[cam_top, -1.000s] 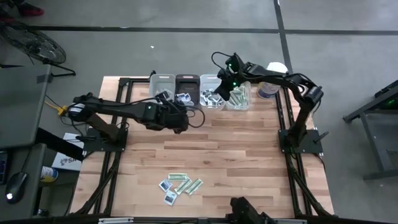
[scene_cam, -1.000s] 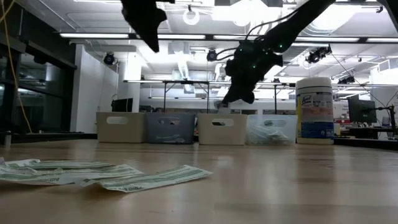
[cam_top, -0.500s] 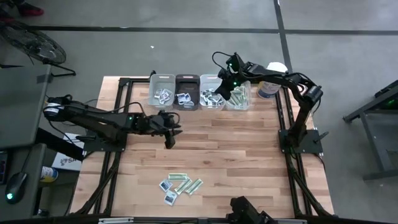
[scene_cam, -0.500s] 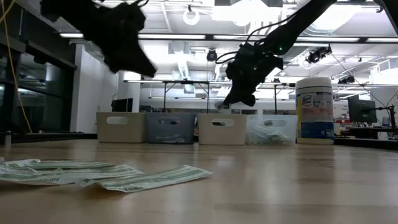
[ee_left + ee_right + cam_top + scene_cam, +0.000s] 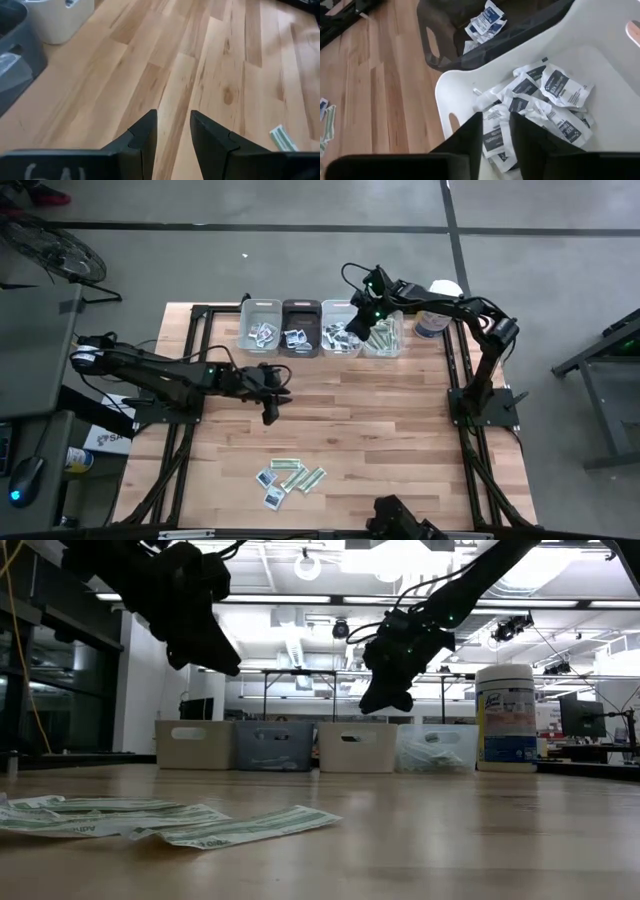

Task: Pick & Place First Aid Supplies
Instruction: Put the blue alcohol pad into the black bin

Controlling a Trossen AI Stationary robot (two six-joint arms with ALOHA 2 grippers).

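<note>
High view shows the right gripper (image 5: pixel 352 330) over the third bin (image 5: pixel 341 340), fingers parted, nothing between them. Left gripper (image 5: pixel 268 410), parted and empty, hangs mid-table; it likely must descend on the packets (image 5: pixel 290 478) lying near the front edge.

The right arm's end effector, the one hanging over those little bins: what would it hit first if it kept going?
Probably the white packets piled in the white bin directly beneath the right end effector.
</note>
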